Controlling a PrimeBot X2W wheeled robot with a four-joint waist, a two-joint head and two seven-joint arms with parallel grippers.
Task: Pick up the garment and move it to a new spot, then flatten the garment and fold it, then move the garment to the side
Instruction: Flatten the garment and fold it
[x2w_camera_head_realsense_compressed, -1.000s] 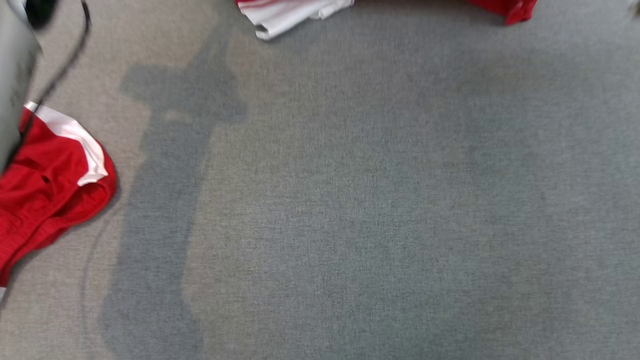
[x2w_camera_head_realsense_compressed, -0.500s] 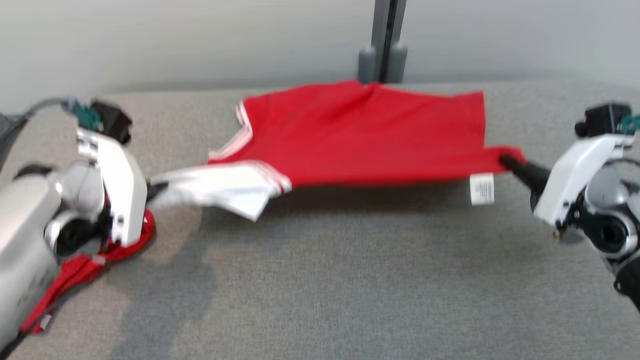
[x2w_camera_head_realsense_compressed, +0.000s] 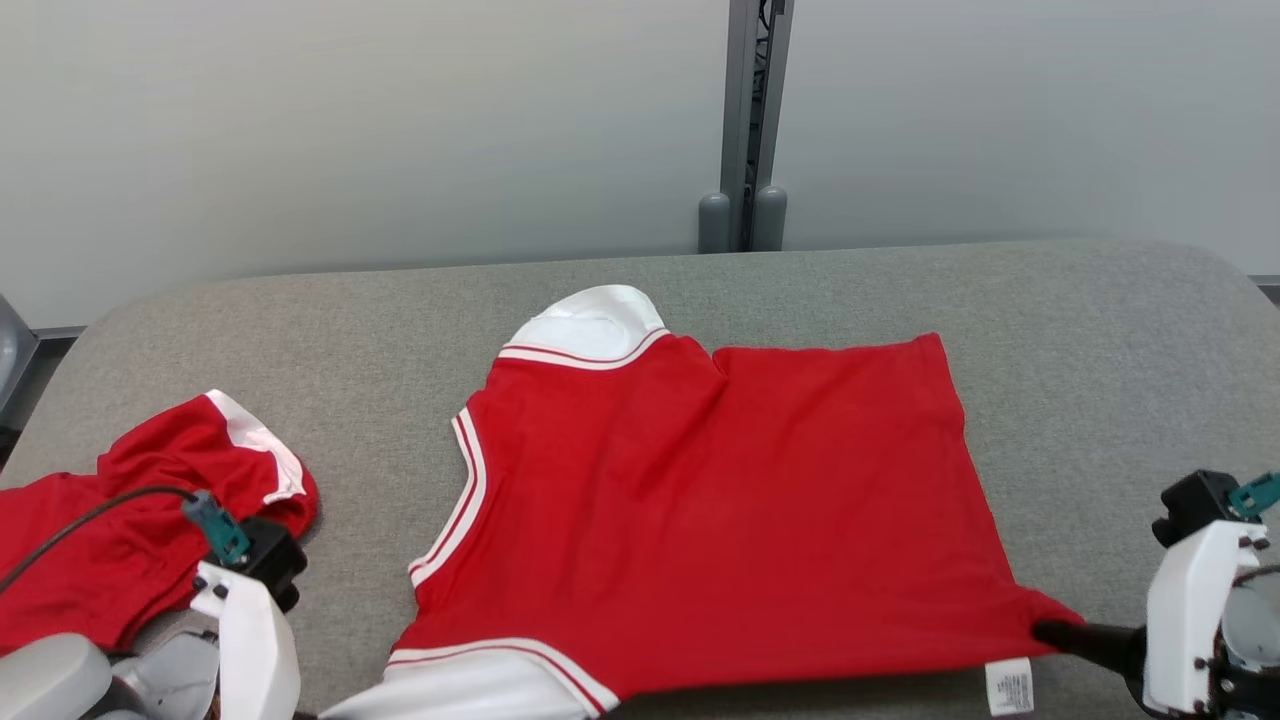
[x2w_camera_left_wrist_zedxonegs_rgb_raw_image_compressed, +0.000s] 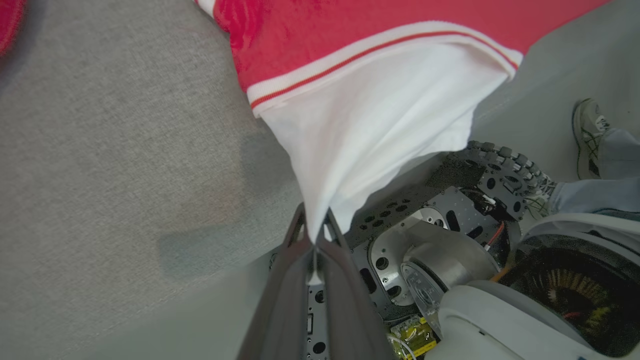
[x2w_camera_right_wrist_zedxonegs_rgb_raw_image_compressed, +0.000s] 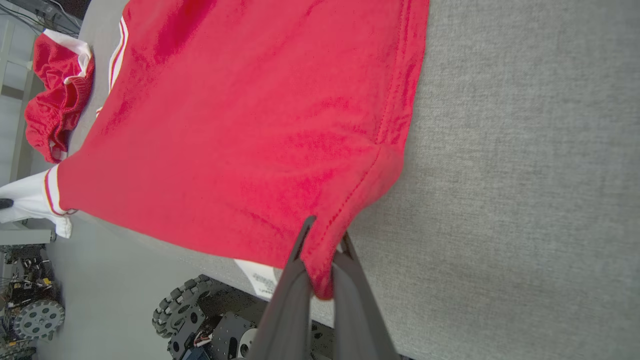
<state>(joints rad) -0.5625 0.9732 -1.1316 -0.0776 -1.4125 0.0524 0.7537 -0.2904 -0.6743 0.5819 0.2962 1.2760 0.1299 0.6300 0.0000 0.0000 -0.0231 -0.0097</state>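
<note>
A red garment (x2w_camera_head_realsense_compressed: 700, 500) with white sleeves and striped trim lies spread across the grey table (x2w_camera_head_realsense_compressed: 1100, 350), its far sleeve (x2w_camera_head_realsense_compressed: 590, 325) toward the wall. At the near left, my left gripper (x2w_camera_left_wrist_zedxonegs_rgb_raw_image_compressed: 315, 235) is shut on the tip of the white near sleeve (x2w_camera_left_wrist_zedxonegs_rgb_raw_image_compressed: 370, 125), which hangs past the table's front edge. My right gripper (x2w_camera_head_realsense_compressed: 1045, 632) is shut on the red hem corner (x2w_camera_right_wrist_zedxonegs_rgb_raw_image_compressed: 325, 260) at the near right, beside a white label (x2w_camera_head_realsense_compressed: 1008, 686). The cloth is pulled fairly flat between the two grips.
A second red and white garment (x2w_camera_head_realsense_compressed: 120, 530) lies crumpled at the table's left end. A grey post (x2w_camera_head_realsense_compressed: 745, 120) stands behind the table against the pale wall. Below the front edge are my wheeled base (x2w_camera_left_wrist_zedxonegs_rgb_raw_image_compressed: 500, 165) and a person's shoe (x2w_camera_left_wrist_zedxonegs_rgb_raw_image_compressed: 590, 130).
The head camera has tilted up, so the whole picture shifted. The garment, stretched in the air between both grippers half a second ago, now lies spread on the table, grips unchanged.
</note>
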